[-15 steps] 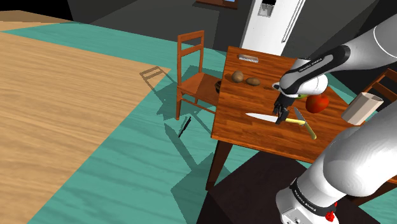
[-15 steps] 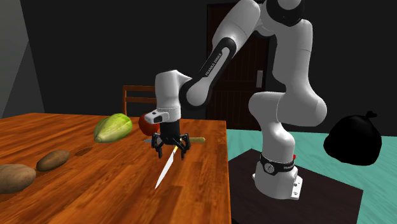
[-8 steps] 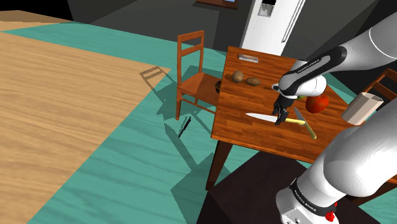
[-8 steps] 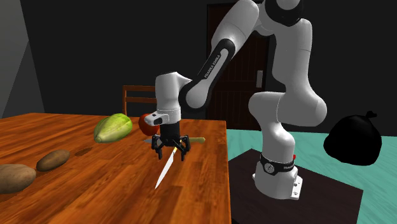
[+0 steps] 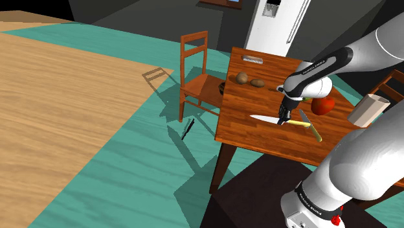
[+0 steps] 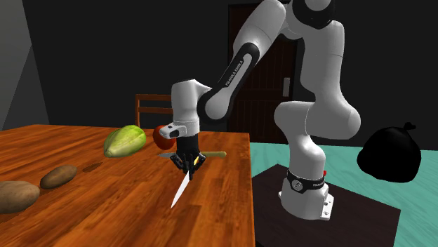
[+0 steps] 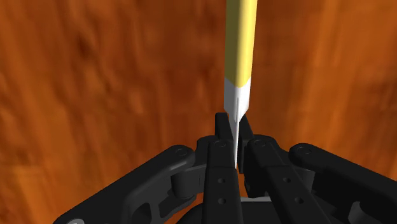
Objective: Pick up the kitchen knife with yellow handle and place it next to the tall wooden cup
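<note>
Clamping narrow on the knife (image 7: pixel 240 44), the black gripper (image 7: pixel 234 127) has its two fingers (image 7: pixel 221 130) pressed against the white blade right where it meets the yellow handle, which runs straight out ahead of the jaws over the brown wooden table (image 7: pixel 95 95). In the shoulder view the gripper (image 5: pixel 282 119) points down at the table (image 5: pixel 272 139), with the knife (image 5: pixel 262 118) reaching out from the jaws on both sides: the pale blade on the side away from the cup, the yellow handle toward it. The tall pale cup (image 5: pixel 368 109) stands well apart from the jaws, beyond a red fruit (image 5: pixel 323 104) that sits near them. In the second exterior view the blade (image 6: pixel 180 189) slants away from the gripper (image 6: pixel 185 163) across the table (image 6: pixel 105 203).
</note>
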`<state>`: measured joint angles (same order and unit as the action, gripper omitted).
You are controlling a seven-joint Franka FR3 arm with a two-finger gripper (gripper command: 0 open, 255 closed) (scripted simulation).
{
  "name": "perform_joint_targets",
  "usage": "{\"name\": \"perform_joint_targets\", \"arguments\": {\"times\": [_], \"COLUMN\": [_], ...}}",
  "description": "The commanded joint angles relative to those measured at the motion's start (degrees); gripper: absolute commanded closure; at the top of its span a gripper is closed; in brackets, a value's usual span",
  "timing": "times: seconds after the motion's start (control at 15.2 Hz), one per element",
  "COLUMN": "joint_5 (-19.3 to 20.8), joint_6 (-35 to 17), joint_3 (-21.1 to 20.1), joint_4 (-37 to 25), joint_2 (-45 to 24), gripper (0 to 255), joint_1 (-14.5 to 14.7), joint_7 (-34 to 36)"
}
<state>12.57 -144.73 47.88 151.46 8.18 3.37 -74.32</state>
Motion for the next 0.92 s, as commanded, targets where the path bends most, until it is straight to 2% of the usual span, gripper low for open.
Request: {"name": "perform_joint_targets", "arguments": {"times": [0.0, 0.13, 0.46, 0.86], "joint_5": [0.00, 0.00, 3.82, 6.17], "joint_6": [0.00, 0.00, 5.30, 11.50], "joint_3": [0.00, 0.00, -1.82, -4.10], "joint_4": [0.00, 0.00, -1.08, -2.79], "joint_2": [0.00, 0.00, 4.96, 9.90], "gripper": [255, 255, 255, 255], "joint_1": [0.00, 0.00, -1.76, -3.32], "joint_7": [0.00, 0.00, 2.84, 4.77]}}
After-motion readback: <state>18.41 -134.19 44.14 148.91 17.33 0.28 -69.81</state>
